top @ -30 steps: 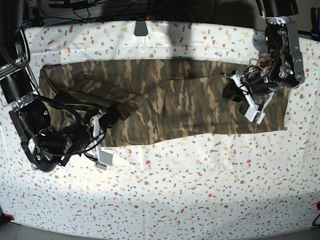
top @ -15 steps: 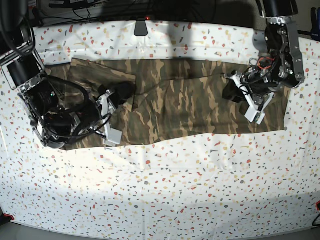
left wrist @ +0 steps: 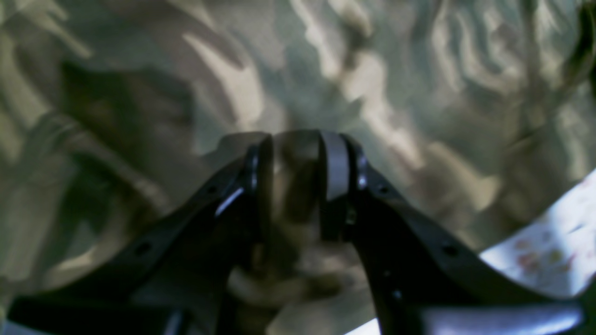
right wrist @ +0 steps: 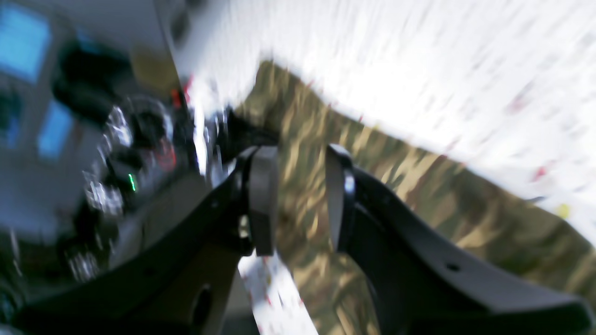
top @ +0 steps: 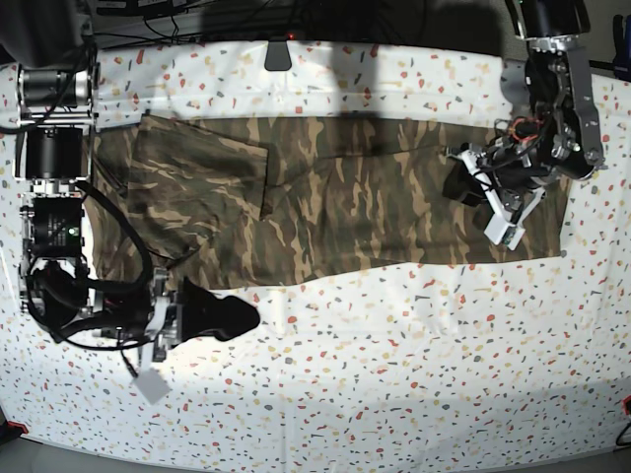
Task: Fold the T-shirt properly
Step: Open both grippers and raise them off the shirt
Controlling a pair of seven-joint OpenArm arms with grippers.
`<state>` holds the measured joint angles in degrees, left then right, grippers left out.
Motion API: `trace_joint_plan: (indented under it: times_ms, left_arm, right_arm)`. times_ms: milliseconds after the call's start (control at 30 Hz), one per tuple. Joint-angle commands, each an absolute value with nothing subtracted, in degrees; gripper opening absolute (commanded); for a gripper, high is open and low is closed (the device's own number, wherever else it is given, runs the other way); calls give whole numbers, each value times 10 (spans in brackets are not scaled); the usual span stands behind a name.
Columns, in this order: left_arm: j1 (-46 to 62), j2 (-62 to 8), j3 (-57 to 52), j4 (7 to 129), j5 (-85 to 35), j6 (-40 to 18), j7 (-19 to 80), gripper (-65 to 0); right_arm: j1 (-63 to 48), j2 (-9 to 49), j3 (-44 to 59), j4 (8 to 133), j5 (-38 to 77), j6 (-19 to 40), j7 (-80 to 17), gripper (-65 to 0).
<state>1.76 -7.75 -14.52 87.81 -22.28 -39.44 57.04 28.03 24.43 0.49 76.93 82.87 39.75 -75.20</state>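
Note:
The camouflage T-shirt (top: 355,197) lies spread as a long band across the back half of the table, with its left end folded over onto itself. My left gripper (top: 459,185) hovers above the shirt's right part. In the left wrist view its fingers (left wrist: 296,144) stand part open with nothing between them and the T-shirt (left wrist: 419,70) below. My right gripper (top: 246,317) hovers off the shirt, over the tablecloth near the shirt's front edge. The right wrist view is blurred, but there the right gripper (right wrist: 300,163) shows open, with nothing between its fingers and the T-shirt (right wrist: 419,195) beyond.
A white tablecloth with coloured speckles (top: 394,374) covers the table. A small black mount (top: 279,54) and cables sit at the back edge. A white tag (top: 151,384) hangs below the right arm.
My right gripper opened, left the folded-over left end lying on the shirt and swung back to the front left, off the cloth. The left arm barely moved.

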Motion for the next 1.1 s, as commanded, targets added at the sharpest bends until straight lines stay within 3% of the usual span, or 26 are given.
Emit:
trace_joint_plan:
  times_ms: [0,167,500,667,767,933,1067]
  left_arm:
    - [9,-87,-146,897,-209,-396,561,-484]
    - [10,-102,-146,936,-128,-359,599,-484]
    - [19,-116,-146,964,-130,-271,745,-484]
    - [19,-116,-146,966,-97,-224,767,-484]
    - [19,-116,-146,980,-36,-209,752,-484]
    - [19,-116,-146,1029,65,-182,632,-484]
    - [19,-116,-146,1048,73,-144,571,-484]
  right_arm:
    - [295,245,29,777,846,400,-751,-467]
    - [295,246,88,777,842,400,-751,-467]
    - [295,246,90,777,842,400,-751,-467]
    - [295,246,90,777,837,400,-750,-467]
    - [295,246,90,777,816,400,-747,-467]
    - [295,243,90,777,768,400,-730,-467]
    - [295,243,90,777,724,400,-728,-467]
